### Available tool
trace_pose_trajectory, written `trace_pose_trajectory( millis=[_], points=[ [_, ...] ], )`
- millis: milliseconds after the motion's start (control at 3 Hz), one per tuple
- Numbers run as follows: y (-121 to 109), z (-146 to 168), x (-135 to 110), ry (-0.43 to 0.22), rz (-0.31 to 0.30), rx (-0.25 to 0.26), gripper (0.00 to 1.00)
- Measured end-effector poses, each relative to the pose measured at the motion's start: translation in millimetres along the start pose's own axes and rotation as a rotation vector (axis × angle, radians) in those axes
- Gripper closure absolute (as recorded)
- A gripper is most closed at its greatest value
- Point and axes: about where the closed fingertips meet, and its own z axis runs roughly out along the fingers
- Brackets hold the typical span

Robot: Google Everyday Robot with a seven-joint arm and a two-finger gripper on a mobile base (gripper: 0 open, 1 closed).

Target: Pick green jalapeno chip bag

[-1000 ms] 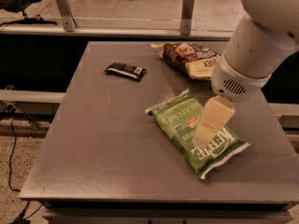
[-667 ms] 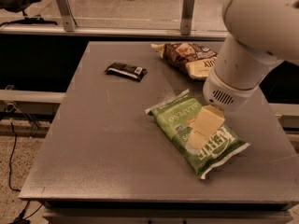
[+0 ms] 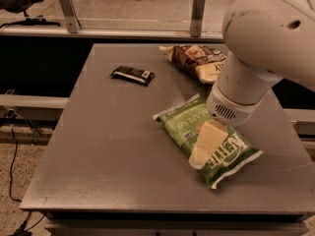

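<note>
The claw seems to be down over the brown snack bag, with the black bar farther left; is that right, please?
Not quite: the camera view shows the claw down over the green jalapeno chip bag, not the brown snack bag. The black bar does lie farther left.

The gripper (image 3: 204, 144) sits low on the middle of the green bag (image 3: 181, 123), and the bulky arm (image 3: 261, 48) above it blocks the way in from the right and rear. The brown bag (image 3: 194, 59) lies near the green bag's far end. The black bar (image 3: 132, 74) lies well apart to the left. The table's (image 3: 108, 156) left half and front strip give open passage
</note>
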Motion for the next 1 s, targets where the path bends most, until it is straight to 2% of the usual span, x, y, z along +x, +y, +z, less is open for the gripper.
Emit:
trace_pose_trajectory(
  millis=[333,667,1000],
  points=[
    [6.7,8.2,-5.4,0.006,-0.005,-0.019,0.00],
    [10.4,12.4,-10.5,0.006,-0.008,-0.032,0.12],
    [10.7,12.4,-13.3,0.005,-0.009,-0.036,0.34]
  ],
)
